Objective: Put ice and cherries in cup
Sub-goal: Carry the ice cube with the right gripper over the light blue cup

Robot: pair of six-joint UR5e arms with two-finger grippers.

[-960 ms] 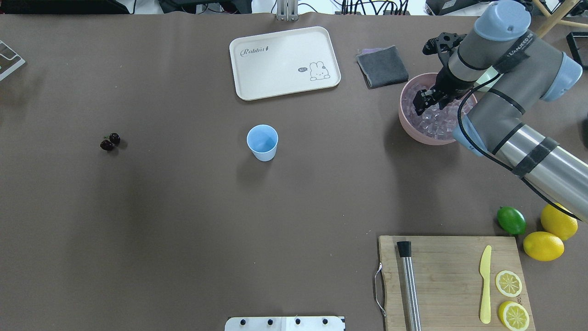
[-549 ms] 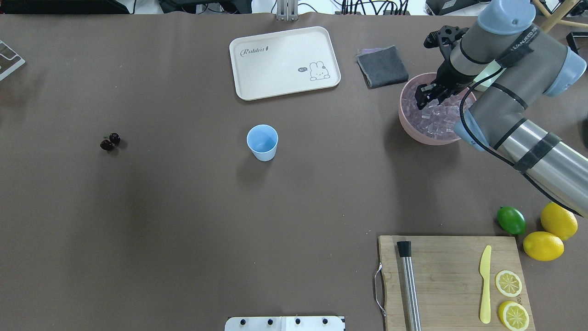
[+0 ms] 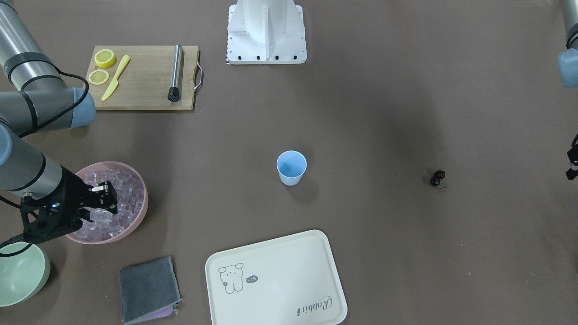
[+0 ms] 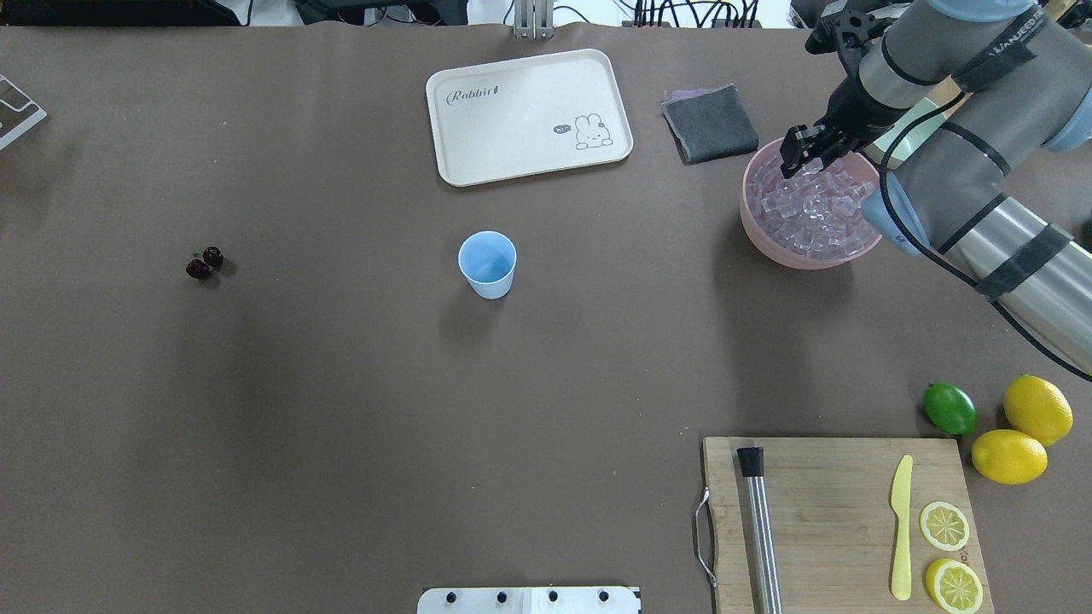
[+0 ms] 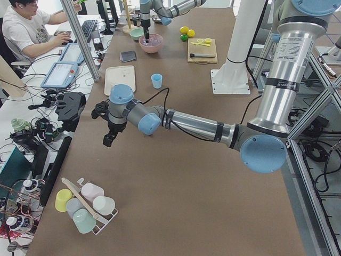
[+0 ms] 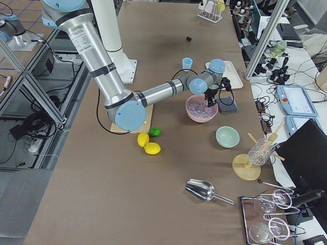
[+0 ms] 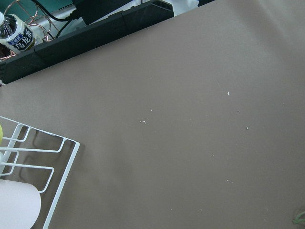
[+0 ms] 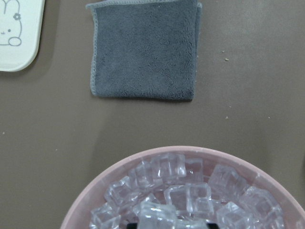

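Overhead exterior shows the surface (image 4: 341,426) with the pink bowl (image 4: 766,241) at the right, within the right arm's reach. The cup (image 4: 487,264) stands upright at the centre, mouth open to receive. The left claw (image 5: 109,136) hangs well off; it is spread wide. The right claw (image 4: 804,158) hovers over the bowl's ice (image 4: 810,213), narrowed on what looks like two cubes, held clear for carrying. The cherries (image 4: 205,263) lie far left, untouched.

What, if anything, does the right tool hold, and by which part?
What looks like two ice cubes, between its tips. The right tool hangs over the ice in the pink bowl.
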